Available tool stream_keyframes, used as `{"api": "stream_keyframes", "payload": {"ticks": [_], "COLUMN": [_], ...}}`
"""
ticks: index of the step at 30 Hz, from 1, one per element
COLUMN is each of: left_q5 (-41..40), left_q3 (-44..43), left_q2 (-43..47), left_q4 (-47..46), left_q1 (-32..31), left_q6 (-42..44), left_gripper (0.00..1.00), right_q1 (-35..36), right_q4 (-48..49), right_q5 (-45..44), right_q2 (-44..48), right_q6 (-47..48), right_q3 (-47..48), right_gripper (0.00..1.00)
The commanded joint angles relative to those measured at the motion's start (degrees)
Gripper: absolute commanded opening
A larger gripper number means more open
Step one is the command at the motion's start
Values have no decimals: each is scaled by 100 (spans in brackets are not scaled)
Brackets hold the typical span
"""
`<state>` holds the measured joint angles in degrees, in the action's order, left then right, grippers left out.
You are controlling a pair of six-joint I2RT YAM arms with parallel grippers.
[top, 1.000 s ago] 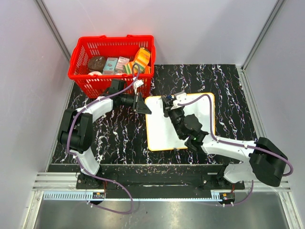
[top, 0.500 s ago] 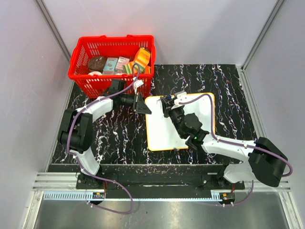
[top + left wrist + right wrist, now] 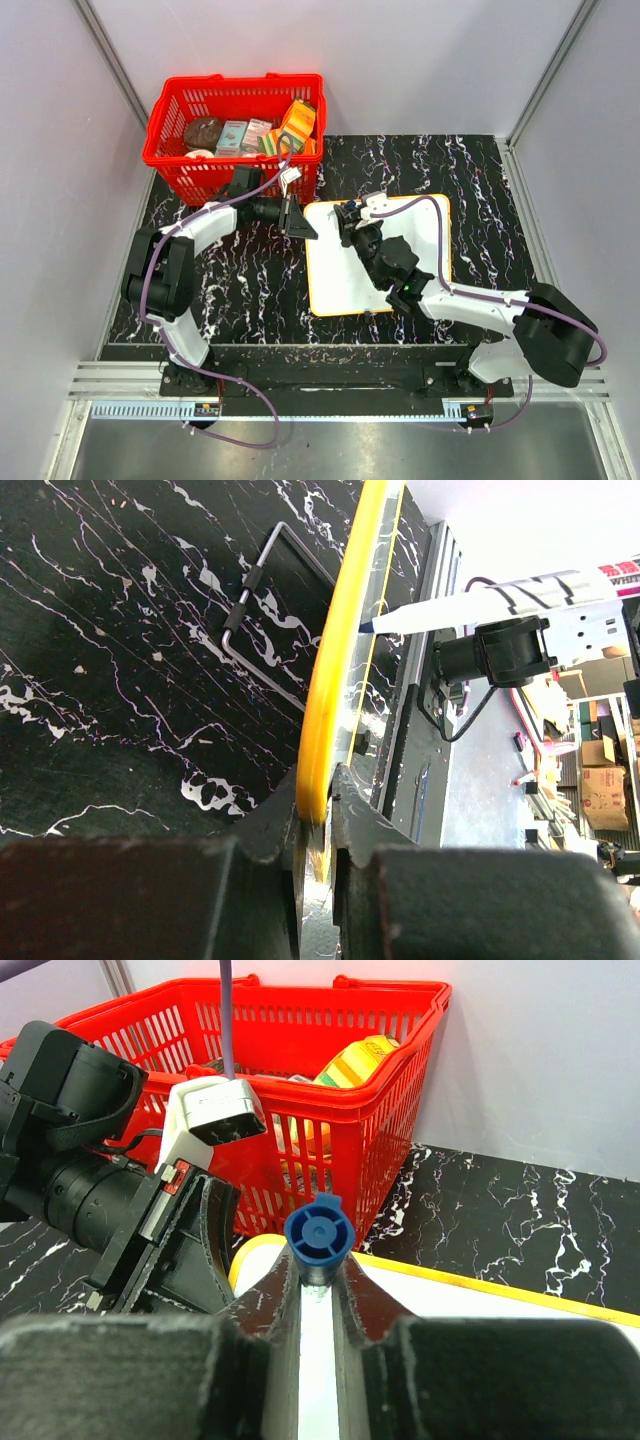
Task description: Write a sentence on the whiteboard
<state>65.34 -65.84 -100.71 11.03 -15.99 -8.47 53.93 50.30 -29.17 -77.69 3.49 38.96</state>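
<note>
The whiteboard (image 3: pixel 335 280) is tilted above the black marbled table, white with a yellow-orange rim. My left gripper (image 3: pixel 305 228) is shut on its far left edge; the left wrist view shows the jaws (image 3: pixel 318 805) pinching the yellow rim (image 3: pixel 345 630). My right gripper (image 3: pixel 347 220) is shut on a white marker with a blue end (image 3: pixel 317 1232), held upright over the board's far left corner. In the left wrist view the marker (image 3: pixel 480 598) has its blue tip at the board surface. No blue letters of the sentence show; the right arm covers much of the board.
A red basket (image 3: pixel 175 150) with boxes and packets stands at the back left, just beyond the left gripper; it also shows in the right wrist view (image 3: pixel 400 1070). A bent metal wire (image 3: pixel 262 590) stands under the raised board. Grey walls enclose the table.
My right gripper with the marker has shifted slightly left, toward the board's far left corner. The left gripper and the board have not moved.
</note>
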Motion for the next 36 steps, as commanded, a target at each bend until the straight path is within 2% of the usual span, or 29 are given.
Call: {"api": "stream_keyframes", "payload": {"ticks": [1, 25, 36], "left_q5": [-689, -689, -689], "left_q3": [-51, -60, -69], "left_q2": [121, 121, 113], "left_q4": [-400, -400, -400], "left_q1": [96, 96, 96], "left_q6": [513, 513, 513], "left_gripper": [0, 0, 0], "right_q1": [-85, -208, -225], "right_q4": [23, -196, -319], "right_q5": [-159, -607, -476], "right_q2": [-71, 201, 395], "right_q6": [-67, -146, -313], "right_q3": [208, -2, -204], "right_gripper": [0, 0, 0]}}
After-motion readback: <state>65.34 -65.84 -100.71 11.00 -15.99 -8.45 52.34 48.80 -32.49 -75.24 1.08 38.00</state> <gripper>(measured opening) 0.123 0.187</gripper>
